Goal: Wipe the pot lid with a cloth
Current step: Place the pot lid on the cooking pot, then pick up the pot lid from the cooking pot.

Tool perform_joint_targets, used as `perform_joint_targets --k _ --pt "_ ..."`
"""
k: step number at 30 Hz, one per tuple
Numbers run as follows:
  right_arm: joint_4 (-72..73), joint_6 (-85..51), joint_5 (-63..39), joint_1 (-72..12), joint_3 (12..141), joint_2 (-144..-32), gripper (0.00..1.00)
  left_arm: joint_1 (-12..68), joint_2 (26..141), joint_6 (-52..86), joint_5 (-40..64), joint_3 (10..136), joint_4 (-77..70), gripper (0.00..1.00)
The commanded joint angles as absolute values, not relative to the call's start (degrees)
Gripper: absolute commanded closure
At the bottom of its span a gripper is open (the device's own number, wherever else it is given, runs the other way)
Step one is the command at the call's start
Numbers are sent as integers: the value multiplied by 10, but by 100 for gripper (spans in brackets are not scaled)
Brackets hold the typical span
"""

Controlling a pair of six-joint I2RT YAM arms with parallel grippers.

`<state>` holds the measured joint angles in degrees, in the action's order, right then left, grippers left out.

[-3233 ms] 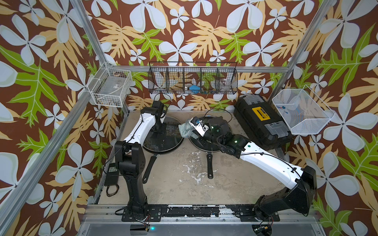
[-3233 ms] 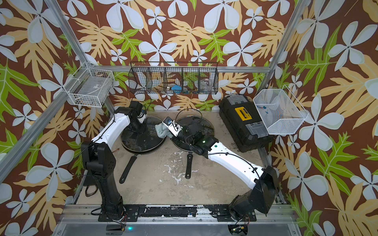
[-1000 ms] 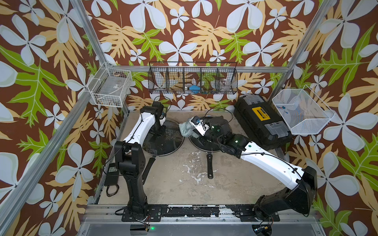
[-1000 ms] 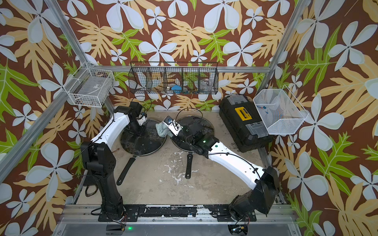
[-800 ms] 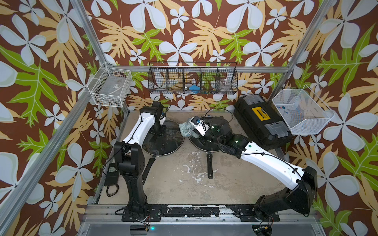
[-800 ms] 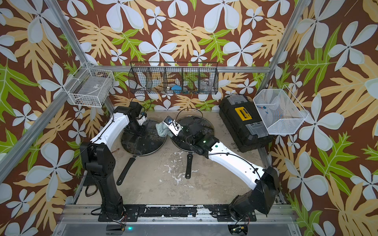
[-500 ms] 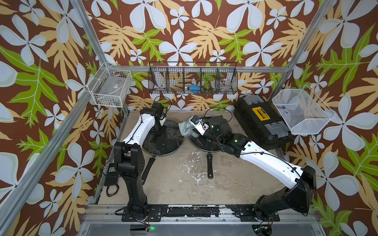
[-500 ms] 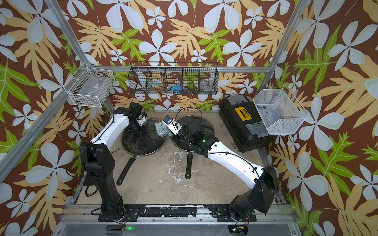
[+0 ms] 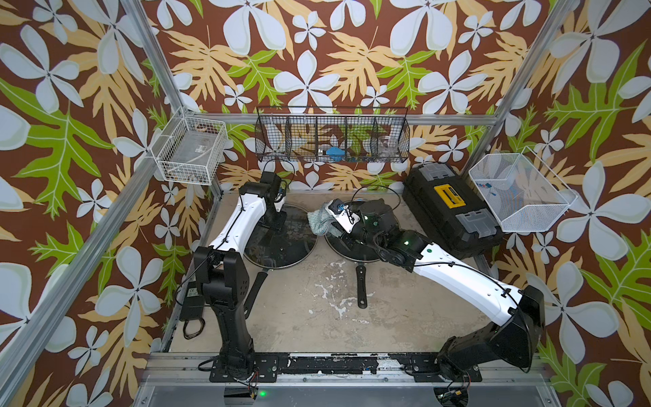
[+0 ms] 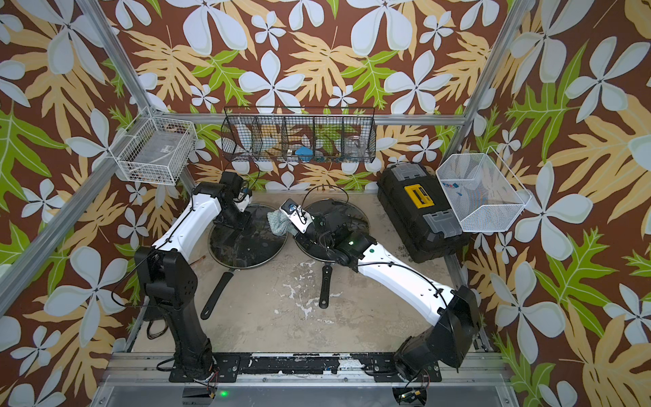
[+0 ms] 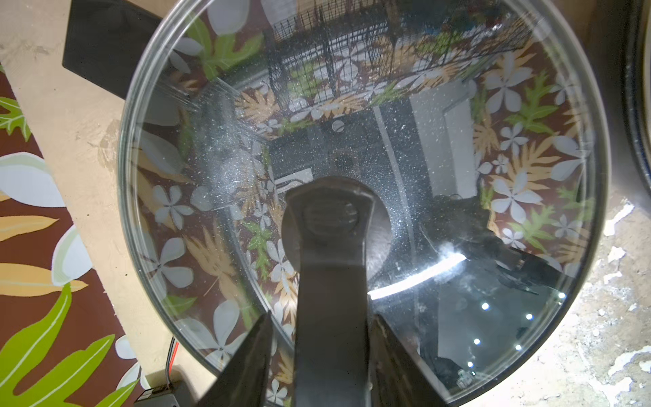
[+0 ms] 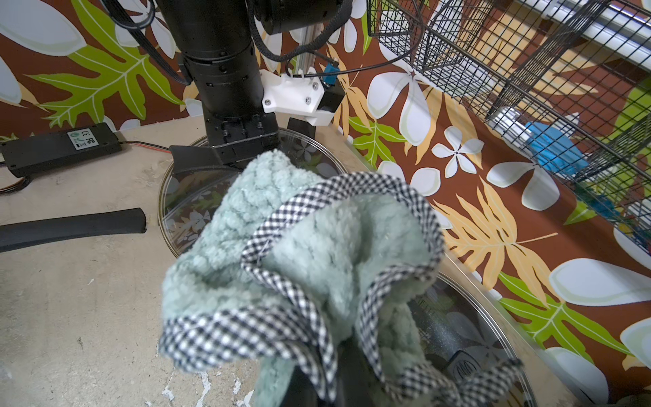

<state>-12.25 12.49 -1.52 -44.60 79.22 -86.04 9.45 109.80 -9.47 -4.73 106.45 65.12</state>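
A round glass pot lid [image 9: 289,243] [image 10: 246,246] [image 11: 422,158] lies flat at the back left of the table. Its black strap handle [image 11: 331,218] runs between the jaws of my left gripper [image 11: 322,317] [image 9: 274,223], which is open, with a gap showing on one side of the handle. My right gripper [image 12: 327,380] [image 9: 331,229] is shut on the pale teal cloth [image 12: 299,253] [image 9: 318,222] [image 10: 280,222] with a checked hem. It holds the bunched cloth well above the table, between this lid and a second glass lid [image 9: 355,246] [image 12: 475,334].
Two black pan handles [image 9: 255,292] [image 9: 361,285] stick out toward the front. A black toolbox [image 9: 451,211] stands at the back right. Wire baskets [image 9: 190,151] [image 9: 331,137] [image 9: 518,190] hang on the walls. A power brick [image 9: 192,299] lies by the left arm's base.
My left gripper's jaws have parted from the lid handle they were shut on. The right arm and the cloth have stayed where they were.
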Motion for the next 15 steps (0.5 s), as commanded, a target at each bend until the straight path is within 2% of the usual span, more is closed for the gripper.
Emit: perform_joint_targets --k 1,8,9,15 --pt "-110 123 -13 -443 791 -852 100 94 1088 -93 -48 1074 668 43" --pt "-86 91 -8 -412 763 -816 100 97 1080 -77 38 1133 659 3" --pt "-82 85 -4 -405 755 -807 100 100 1080 -76 47 1140 654 0" --pt "-75 64 31 -372 709 -754 100 155 1104 -76 37 1207 650 0"
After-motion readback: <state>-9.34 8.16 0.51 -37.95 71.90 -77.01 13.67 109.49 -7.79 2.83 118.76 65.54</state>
